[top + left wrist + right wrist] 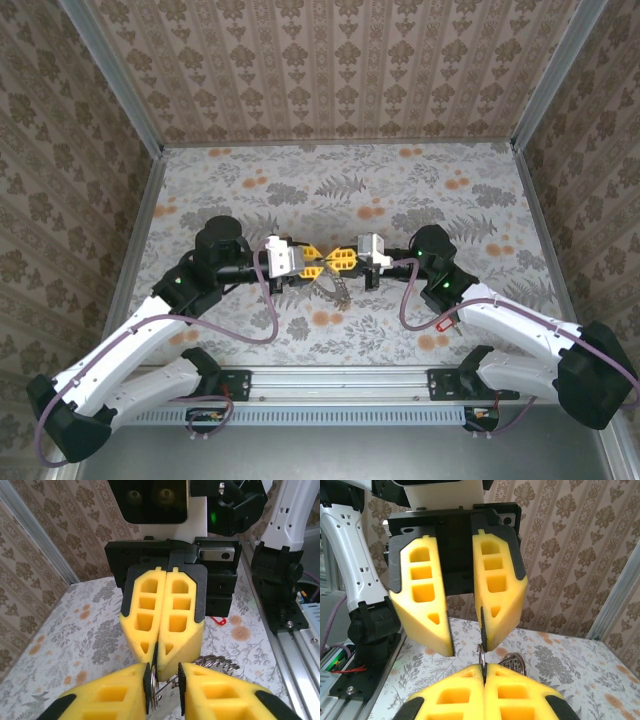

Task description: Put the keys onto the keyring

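We are working over the middle of the flowered table (400,190), where the left gripper (316,266) and the right gripper (337,262) are meeting tip to tip. The right gripper is pressing its fingers (520,695) flat together, and a thin wire loop is poking up out of the seam between them, so we are judging that it is pinching the keyring (335,288) by its wire. The rest of the keyring, a dull grey-brown bunch of metal bits, is dangling just below the two tools; whether its lower end is touching the table we cannot tell. The left gripper is standing with its jaws parted. In its own wrist view the wire is running edge-on through the gap, close against one finger (105,700) and apart from the other, so it is bracketing the loop without squeezing it. With both tools busy at the wire and neither gripping a key, we are reading this as the step of steadying or re-gripping the ring, ahead of any threading. A small red bit (443,324) is lying on the table by the right arm and may be one of the keys, though it is too small to tell. The next move, as we are judging it, calls for the left jaws either to come together squarely on the wire beside the right pinch or to draw back cleanly without snagging it. Meanwhile the right pinch needs to be holding firm, since a wire this thin could be twisting under the weight of the hanging bunch.
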### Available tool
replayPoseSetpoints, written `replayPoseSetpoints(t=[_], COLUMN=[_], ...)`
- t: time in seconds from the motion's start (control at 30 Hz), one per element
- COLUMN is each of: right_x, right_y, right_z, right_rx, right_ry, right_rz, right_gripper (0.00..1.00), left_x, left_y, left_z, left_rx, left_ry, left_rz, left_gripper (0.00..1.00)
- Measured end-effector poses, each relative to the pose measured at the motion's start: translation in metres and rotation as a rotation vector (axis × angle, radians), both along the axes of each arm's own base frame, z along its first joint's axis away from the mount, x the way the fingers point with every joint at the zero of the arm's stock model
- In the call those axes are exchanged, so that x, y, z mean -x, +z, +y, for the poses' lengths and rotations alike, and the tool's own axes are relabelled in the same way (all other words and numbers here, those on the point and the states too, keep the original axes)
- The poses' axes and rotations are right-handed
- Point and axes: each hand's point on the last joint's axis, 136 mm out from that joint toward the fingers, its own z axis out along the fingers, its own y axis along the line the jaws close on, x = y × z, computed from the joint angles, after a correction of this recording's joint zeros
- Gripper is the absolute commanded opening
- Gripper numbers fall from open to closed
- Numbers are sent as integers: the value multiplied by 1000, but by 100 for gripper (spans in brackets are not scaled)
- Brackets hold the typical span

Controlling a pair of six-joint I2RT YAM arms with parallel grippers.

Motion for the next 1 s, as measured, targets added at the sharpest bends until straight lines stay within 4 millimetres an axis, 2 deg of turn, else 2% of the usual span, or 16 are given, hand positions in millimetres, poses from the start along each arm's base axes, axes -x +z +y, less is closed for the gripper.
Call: replayPoseSetpoints(t=[0.43,0.57,0.8,0.83,0.97,1.0], right_x=[-1,-1,-1,-1,-2,-2], right_y=[2,2,2,2,1,1], right_z=[-1,-1,-1,-1,0,-1], right_rx=[-12,-15,-15,-15,-13,-13], right_ry=[-10,-10,-9,-9,-9,-10], right_rz=[-1,5,9,9,10,10], right_gripper=[0,0,0,0,0,0], left_x=[-10,-13,-15,-16,-17,-17], left_y=[-10,-11,-13,-14,-17,-17], left_z=[6,6,4,3,2,2], left_rx=[-19,-23,-28,-30,-37,-37], left_ry=[80,95,94,95,95,94], left_rz=[-16,-18,-13,-12,-3,-6], left_gripper=[28,21,21,19,0,0])
